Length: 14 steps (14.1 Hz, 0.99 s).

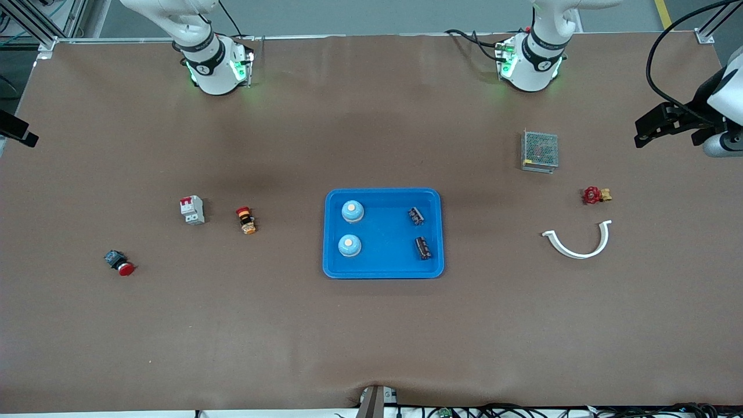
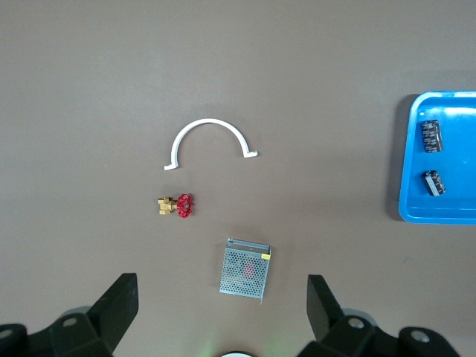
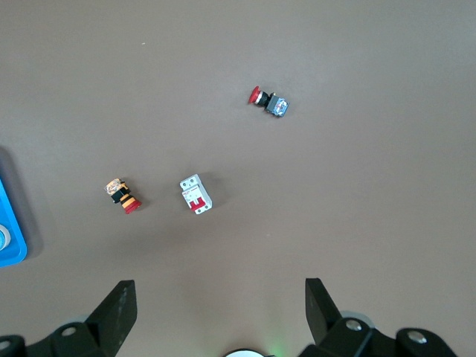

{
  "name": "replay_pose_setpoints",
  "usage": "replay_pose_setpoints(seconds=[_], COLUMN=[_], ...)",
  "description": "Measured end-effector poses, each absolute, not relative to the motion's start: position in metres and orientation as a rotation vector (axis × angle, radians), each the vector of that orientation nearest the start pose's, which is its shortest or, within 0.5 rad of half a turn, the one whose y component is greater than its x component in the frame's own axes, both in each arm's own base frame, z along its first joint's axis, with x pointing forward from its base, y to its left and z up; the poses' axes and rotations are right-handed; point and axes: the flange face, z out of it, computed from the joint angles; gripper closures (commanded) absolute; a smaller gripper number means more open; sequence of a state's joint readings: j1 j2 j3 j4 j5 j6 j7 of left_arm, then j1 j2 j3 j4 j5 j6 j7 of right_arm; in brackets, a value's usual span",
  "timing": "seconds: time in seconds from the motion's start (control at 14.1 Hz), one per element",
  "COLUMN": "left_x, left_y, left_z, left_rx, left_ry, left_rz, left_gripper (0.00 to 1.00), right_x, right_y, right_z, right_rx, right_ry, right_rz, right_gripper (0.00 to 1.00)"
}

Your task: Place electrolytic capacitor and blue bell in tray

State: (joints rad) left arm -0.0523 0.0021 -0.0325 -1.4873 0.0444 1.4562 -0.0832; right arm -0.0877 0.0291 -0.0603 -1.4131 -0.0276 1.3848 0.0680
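Flanking the tray (image 1: 383,270): circuit breaker (image 1: 192,209), mesh box (image 1: 540,150); both end effectors (image 2: 223,312) (image 3: 221,312) gape, empty.

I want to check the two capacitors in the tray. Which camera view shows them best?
The left wrist view: both capacitors lie large and unblocked in the tray. The front view shows them smaller. The right wrist view shows only the tray's edge.

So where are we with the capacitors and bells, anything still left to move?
Looks finished. The tray holds two blue bells at the end toward the right arm and two electrolytic capacitors at the end toward the left arm. Nothing is in hand: the left gripper and right gripper hang open and empty, high over the table. Only other parts remain outside the tray, such as the breaker.
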Motion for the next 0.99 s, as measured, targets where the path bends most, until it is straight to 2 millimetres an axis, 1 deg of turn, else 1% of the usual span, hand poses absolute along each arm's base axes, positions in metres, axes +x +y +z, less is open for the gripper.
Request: replay_pose_setpoints(seconds=[0.14,0.35,0.64,0.78,0.99], left_x=[0.536,0.533,0.536,0.536,0.533], left_y=[-0.041,-0.046,-0.046,-0.046,-0.046], left_z=[0.654,0.653,0.635,0.636,0.642], left_rx=[-3.095,-3.096,-3.095,-3.095,-3.096], left_ry=[-0.001,0.011,0.013,0.012,0.014], left_rz=[0.038,0.021,0.032,0.027,0.007], left_gripper=[0.00,0.00,0.00,0.00,0.00], right_x=[0.537,0.537,0.538,0.538,0.539], right_y=[-0.088,-0.087,-0.083,-0.082,-0.080], right_z=[0.665,0.663,0.663,0.663,0.662], right_rx=[-3.143,-3.142,-3.143,-3.143,-3.144], right_ry=[0.362,0.359,0.349,0.346,0.339], right_rz=[0.096,0.100,0.096,0.095,0.095], right_gripper=[0.00,0.00,0.00,0.00,0.00])
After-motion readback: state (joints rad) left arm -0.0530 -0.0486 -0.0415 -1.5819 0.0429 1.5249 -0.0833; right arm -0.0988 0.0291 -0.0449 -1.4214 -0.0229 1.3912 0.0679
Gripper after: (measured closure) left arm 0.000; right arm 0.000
